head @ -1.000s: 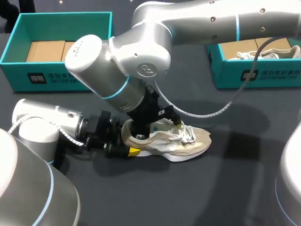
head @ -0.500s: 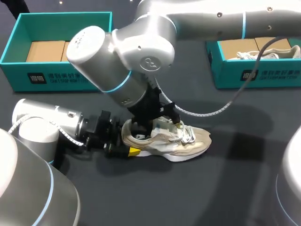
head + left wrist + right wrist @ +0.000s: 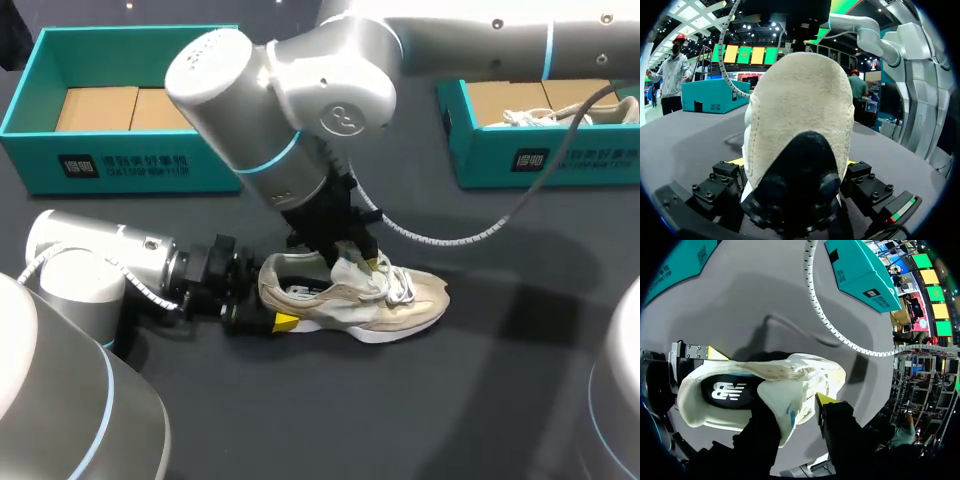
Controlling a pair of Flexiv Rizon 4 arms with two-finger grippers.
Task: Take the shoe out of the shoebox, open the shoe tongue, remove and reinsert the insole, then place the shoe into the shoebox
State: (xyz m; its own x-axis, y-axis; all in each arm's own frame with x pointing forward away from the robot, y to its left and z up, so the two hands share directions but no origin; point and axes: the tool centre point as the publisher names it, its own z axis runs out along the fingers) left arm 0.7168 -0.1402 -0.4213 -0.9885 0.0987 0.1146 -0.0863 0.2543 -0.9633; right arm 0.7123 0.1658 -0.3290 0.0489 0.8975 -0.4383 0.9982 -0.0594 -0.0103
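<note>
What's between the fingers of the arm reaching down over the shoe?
The shoe's tongue, lifted off the shoe; the right gripper has a finger on each side of it. The right wrist view shows this.

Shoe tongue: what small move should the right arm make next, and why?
Probably draw the tongue up and toward the toe. The right gripper pinches it between its fingers, the left gripper clamps the shoe at its heel, and the tongue overhangs part of the dark insole.
</note>
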